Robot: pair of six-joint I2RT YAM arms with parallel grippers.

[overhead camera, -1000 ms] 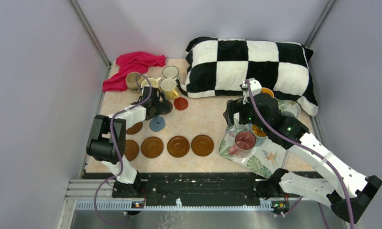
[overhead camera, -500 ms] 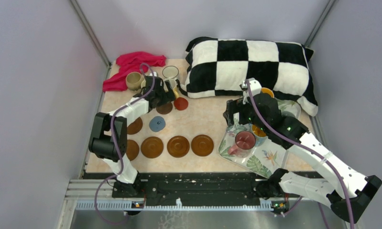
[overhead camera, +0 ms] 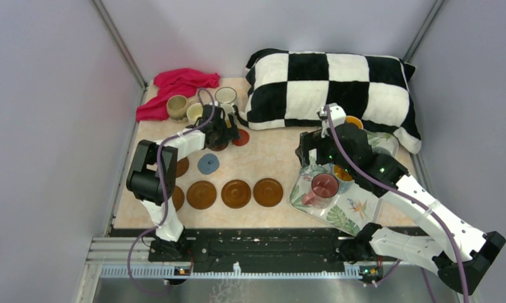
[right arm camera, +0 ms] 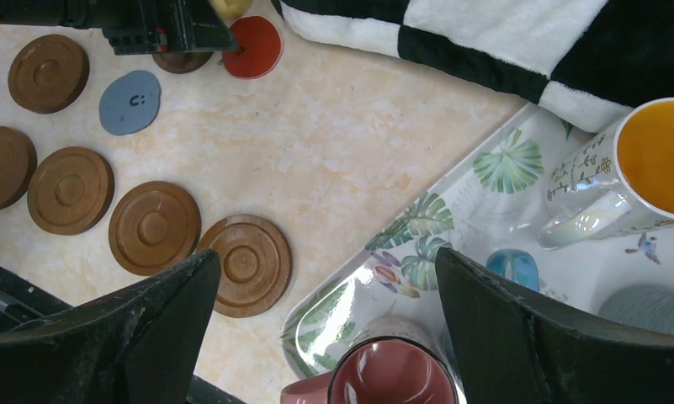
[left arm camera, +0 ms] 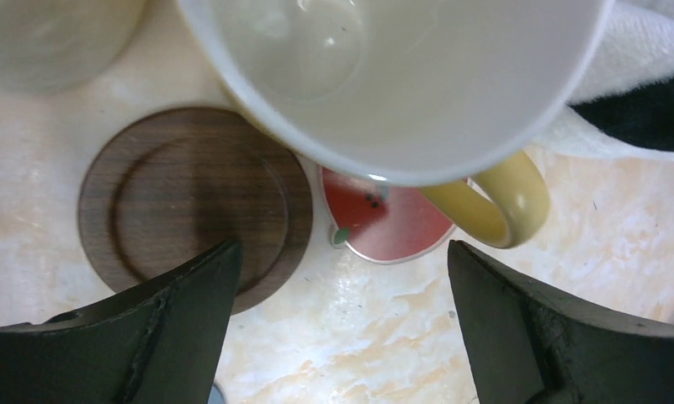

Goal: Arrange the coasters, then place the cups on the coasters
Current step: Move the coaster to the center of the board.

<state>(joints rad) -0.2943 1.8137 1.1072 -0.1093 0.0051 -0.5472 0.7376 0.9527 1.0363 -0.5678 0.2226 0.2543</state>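
My left gripper (overhead camera: 222, 126) is open at the back left, low over the table just in front of a yellow-handled cup (left arm camera: 400, 76) with a white inside. Bare table shows between its fingers (left arm camera: 340, 282). Below that cup lie a dark brown coaster (left arm camera: 190, 202) and a red coaster (left arm camera: 400, 223). A blue-grey coaster (overhead camera: 208, 163) sits nearer. Brown coasters (overhead camera: 236, 193) form a row along the front. A tan cup (overhead camera: 176, 106), a cream one (overhead camera: 194, 112) and a white one (overhead camera: 225, 96) stand at the back. My right gripper (overhead camera: 310, 151), open (right arm camera: 326, 269), hangs over the tray's left edge above a pink cup (right arm camera: 392, 374).
The leaf-print tray (right arm camera: 451, 219) on the right also holds an orange-lined cup (right arm camera: 653, 160) and a grey cup (right arm camera: 653, 307). A checkered pillow (overhead camera: 329, 88) fills the back right. A red cloth (overhead camera: 174, 85) lies in the back left corner.
My left gripper has moved back and to the right, from above the coasters to just in front of the yellow-handled cup. The right arm has stayed still.
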